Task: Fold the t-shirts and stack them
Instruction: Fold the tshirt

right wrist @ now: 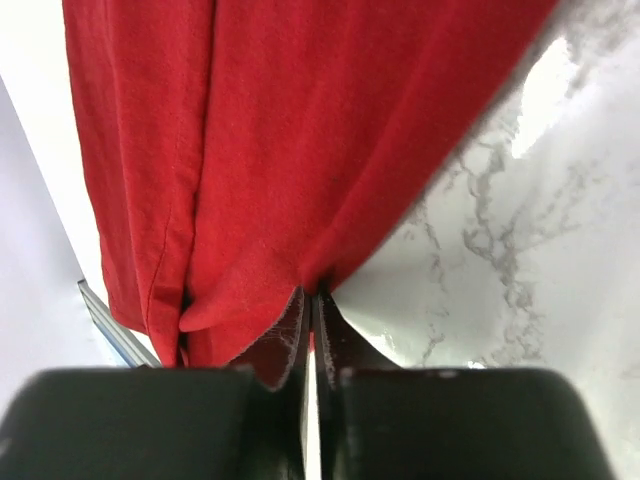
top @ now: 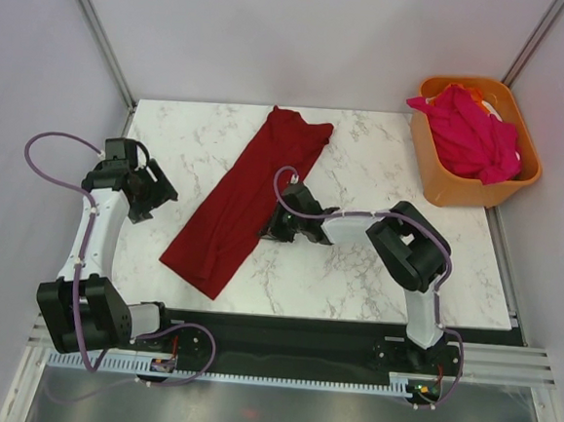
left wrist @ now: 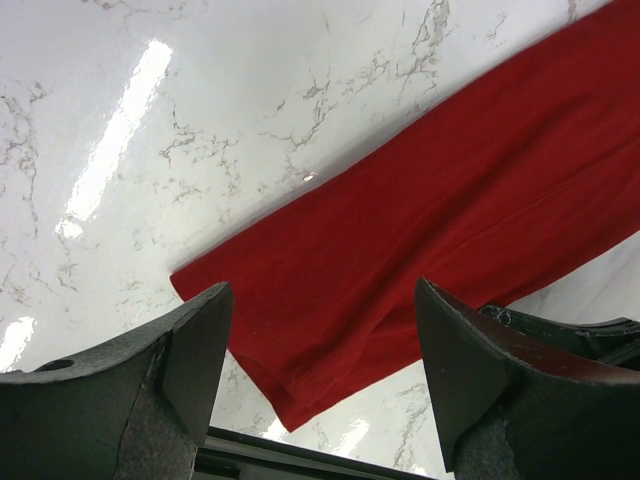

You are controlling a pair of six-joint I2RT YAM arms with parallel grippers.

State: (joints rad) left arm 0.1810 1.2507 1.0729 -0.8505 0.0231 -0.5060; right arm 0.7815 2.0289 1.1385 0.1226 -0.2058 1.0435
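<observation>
With its jaws pinched together on the long edge of the crimson t-shirt (top: 242, 200), the right end effector (top: 273, 228) had soft, limp cloth bunching just ahead of its fingertips, the folded strip running away across the table (top: 356, 266); the left end effector (left wrist: 322, 372) hung released beside the strip's near end, gripping nothing. Judged light and floppy, the shirt would sag and drag, so a doubled edge or corner seemed the best hold. How many layers the pinch caught was hidden, and the pink t-shirt (top: 474, 133), well apart, lay heaped in the orange tub (top: 431, 174).
</observation>
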